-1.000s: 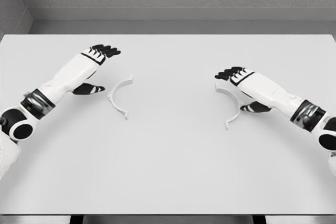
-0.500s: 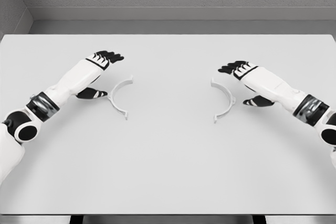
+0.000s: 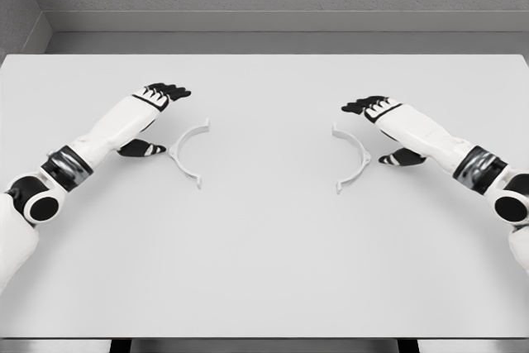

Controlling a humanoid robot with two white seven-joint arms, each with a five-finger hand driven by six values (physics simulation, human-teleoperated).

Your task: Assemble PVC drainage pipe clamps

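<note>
Head view shows the right white plastic half-ring clamp (image 3: 354, 160) now slid inward on the white desk (image 3: 264, 270); the left half-ring (image 3: 188, 153) is unmoved. Both robot hands, left (image 3: 153, 113) and right (image 3: 380, 126), stay spread wide, holding nothing, halves well apart.

White clamp halves (image 3: 188, 153) on a white table (image 3: 264, 262); black-fingered hands (image 3: 157, 95).
</note>
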